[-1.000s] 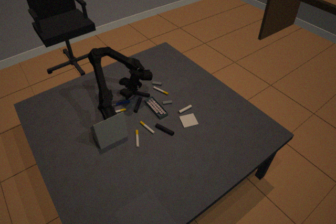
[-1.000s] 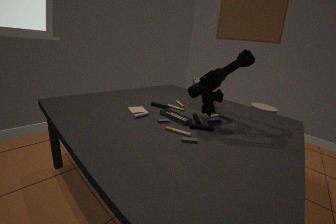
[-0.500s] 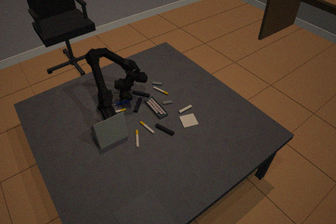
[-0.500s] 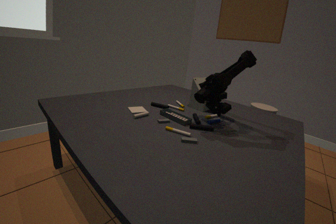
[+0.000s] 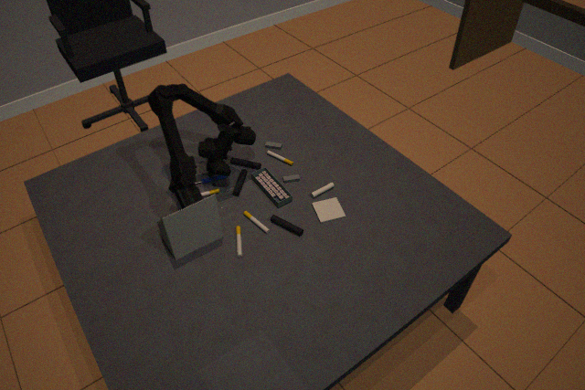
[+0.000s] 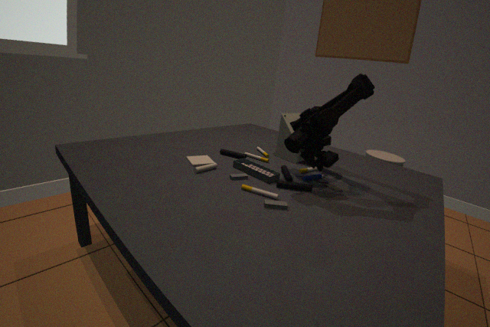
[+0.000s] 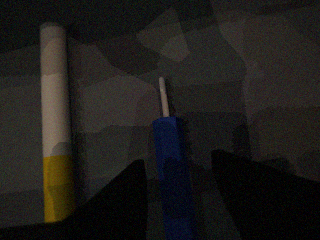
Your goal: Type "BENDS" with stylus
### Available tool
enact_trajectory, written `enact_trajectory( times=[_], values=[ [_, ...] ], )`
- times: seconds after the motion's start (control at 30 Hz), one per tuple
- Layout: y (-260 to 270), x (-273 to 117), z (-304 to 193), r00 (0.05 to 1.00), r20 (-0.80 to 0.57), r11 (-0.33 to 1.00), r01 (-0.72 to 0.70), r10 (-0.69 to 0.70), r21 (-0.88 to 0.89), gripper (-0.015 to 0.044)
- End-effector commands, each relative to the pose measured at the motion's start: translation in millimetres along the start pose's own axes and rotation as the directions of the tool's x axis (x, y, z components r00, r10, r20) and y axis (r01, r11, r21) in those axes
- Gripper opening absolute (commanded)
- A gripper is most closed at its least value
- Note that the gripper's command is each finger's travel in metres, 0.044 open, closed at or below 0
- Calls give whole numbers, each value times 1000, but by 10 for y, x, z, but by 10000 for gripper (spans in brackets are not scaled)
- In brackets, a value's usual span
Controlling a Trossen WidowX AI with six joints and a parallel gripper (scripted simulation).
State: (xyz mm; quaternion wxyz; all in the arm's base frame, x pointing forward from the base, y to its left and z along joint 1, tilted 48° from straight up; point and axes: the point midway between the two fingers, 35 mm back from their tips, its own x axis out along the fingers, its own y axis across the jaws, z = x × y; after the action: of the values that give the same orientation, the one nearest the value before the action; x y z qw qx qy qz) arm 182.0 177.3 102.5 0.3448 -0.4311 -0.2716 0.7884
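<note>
The stylus (image 5: 215,179) (image 6: 312,177) (image 7: 172,175), a blue barrel with a thin pale tip, lies on the desk near the arm's base. My gripper (image 5: 219,174) (image 6: 319,166) (image 7: 178,164) is partly open and points down over it. In the wrist view the barrel runs between the two dark fingers, with a gap on each side, and the tip points away from them. Height above the desk is hard to tell. The small keyboard (image 5: 271,187) (image 6: 255,170), dark green with pale keys, lies on the desk beyond the black markers.
A white and yellow pen (image 5: 211,193) (image 6: 307,170) (image 7: 56,110) lies beside the stylus. Black markers (image 5: 239,182) (image 5: 245,163) lie between stylus and keyboard. A grey slanted box (image 5: 191,229) stands by the arm's base. More pens, grey blocks (image 5: 291,178) and a paper pad (image 5: 328,209) surround the keyboard.
</note>
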Motion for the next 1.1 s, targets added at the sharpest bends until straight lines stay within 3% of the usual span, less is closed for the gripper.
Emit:
enact_trajectory(
  times=[0.0,1.07],
  values=[
    [7,41,-12,1000,3,1000,3,-3,6,150],
    [11,276,-143,1000,4,1000,5,-5,5,150]
  ],
)
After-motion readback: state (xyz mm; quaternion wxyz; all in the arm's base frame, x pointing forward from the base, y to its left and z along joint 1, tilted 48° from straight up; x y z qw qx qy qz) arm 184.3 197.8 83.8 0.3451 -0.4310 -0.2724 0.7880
